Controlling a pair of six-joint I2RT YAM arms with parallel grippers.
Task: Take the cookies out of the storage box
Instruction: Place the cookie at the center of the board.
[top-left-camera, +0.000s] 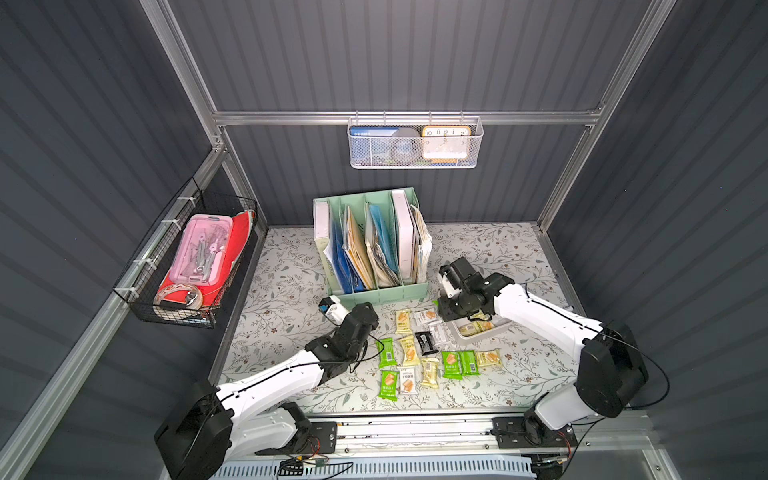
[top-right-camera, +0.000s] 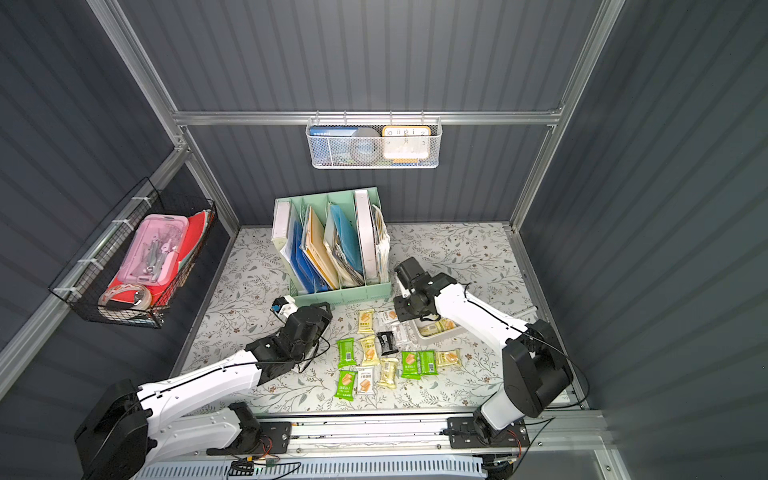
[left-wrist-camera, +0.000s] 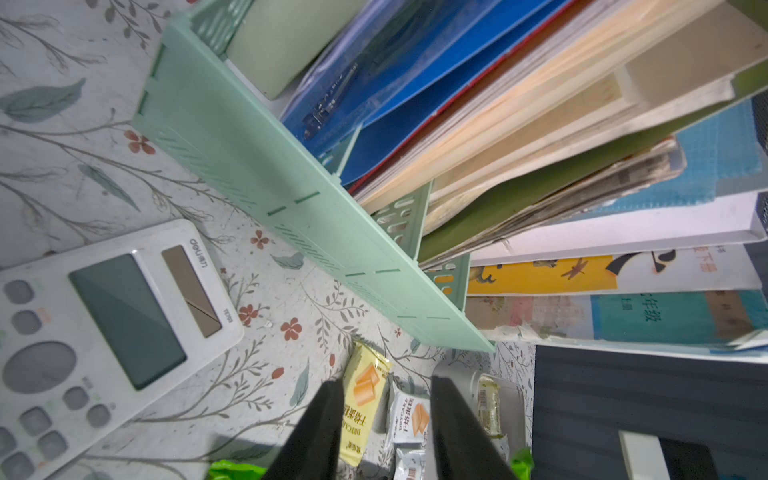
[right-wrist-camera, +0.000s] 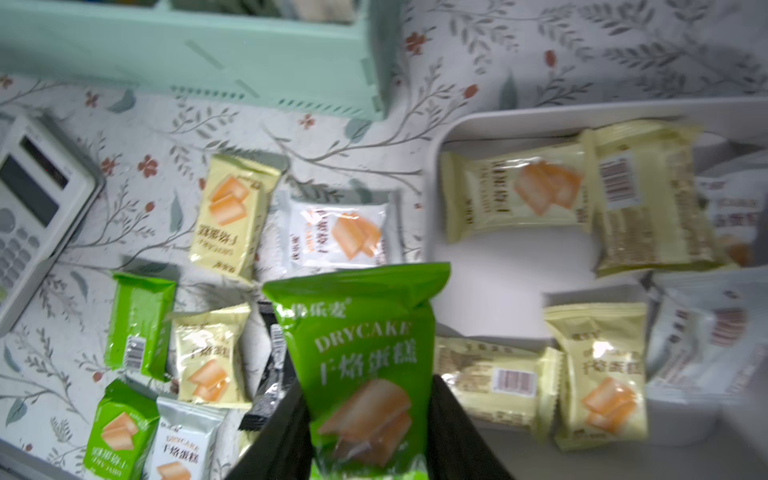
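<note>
My right gripper (right-wrist-camera: 365, 388) is shut on a bright green cookie packet (right-wrist-camera: 361, 332), held over the table by the left rim of the storage box (right-wrist-camera: 498, 120). In the box lie several pale yellow cookies (right-wrist-camera: 515, 195) and some white ones at its far side. Other cookies (top-left-camera: 409, 353) in yellow, green, white and one black lie on the floral table left of the box (top-left-camera: 482, 338) in both top views. My left gripper (left-wrist-camera: 386, 382) is open with nothing between its fingers, low above the table, facing a yellow packet (left-wrist-camera: 365, 399).
The mint green file organiser (top-left-camera: 374, 291) full of folders stands just behind the cookies. A white calculator (left-wrist-camera: 104, 324) lies by the left gripper. A black wire basket (top-left-camera: 187, 270) hangs on the left wall and a white mesh basket (top-left-camera: 415, 143) on the back wall.
</note>
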